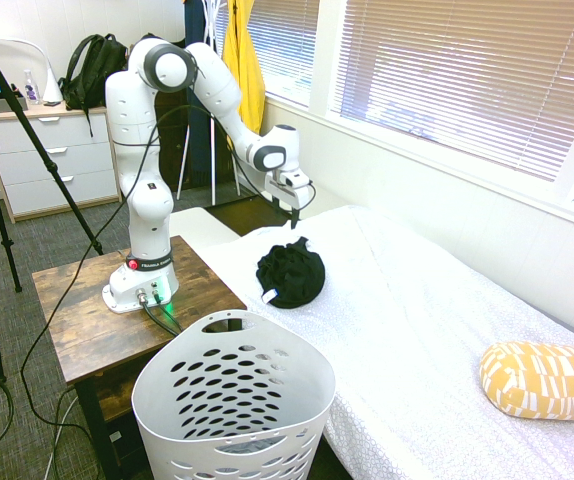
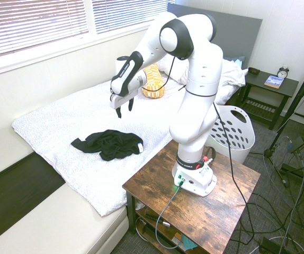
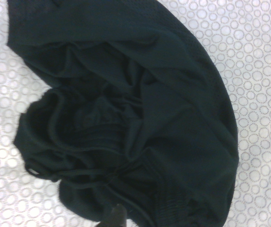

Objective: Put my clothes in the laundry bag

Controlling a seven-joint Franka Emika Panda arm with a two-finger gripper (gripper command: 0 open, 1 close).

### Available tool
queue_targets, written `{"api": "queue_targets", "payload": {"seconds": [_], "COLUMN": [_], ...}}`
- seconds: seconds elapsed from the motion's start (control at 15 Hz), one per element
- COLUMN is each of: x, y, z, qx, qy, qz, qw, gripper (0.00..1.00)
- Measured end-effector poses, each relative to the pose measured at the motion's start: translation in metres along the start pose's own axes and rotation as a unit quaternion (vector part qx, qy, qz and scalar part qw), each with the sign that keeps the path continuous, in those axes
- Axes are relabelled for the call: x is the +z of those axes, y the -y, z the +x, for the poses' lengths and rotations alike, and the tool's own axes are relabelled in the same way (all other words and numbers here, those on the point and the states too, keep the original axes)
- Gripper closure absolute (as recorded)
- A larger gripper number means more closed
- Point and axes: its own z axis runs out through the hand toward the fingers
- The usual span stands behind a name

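First exterior view: Black garment lies bunched on the bed, near the edge beside the wooden side table. Small white tag visible at the garment's edge. Gripper is above the garment's far side, pointing down. Laundry basket, white with oval holes in its sides, stands upright in front of the side table, next to the bed; no garment seen in its visible interior. Yellow patterned pillow lies on the bed, well apart from the garment.

Second exterior view: Gripper hangs over the bed with its two dark fingers spread wide, nothing between them. Garment lies below, apart from the fingertips, spread in loose folds, white tag toward the side table. Basket is partly hidden behind the arm.

Wrist view: Garment fills most of the frame, folds and a thin cord visible, resting on bedding patterned with small dotted circles.
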Motion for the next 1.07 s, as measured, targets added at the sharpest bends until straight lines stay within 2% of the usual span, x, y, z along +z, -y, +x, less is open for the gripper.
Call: {"api": "queue_targets", "payload": {"seconds": [0.2,0.53,1.07], "x": [0.067,0.167,0.233], "y": [-0.01,0.006,0.012], "z": [0.039,0.092,0.109], "qx": [0.006,0.015,0.02], "qy": [0.044,0.115,0.19], "qz": [-0.008,0.007,0.024], "qw": [0.999,0.993,0.981], "gripper": [0.0,0.0,0.0]}}
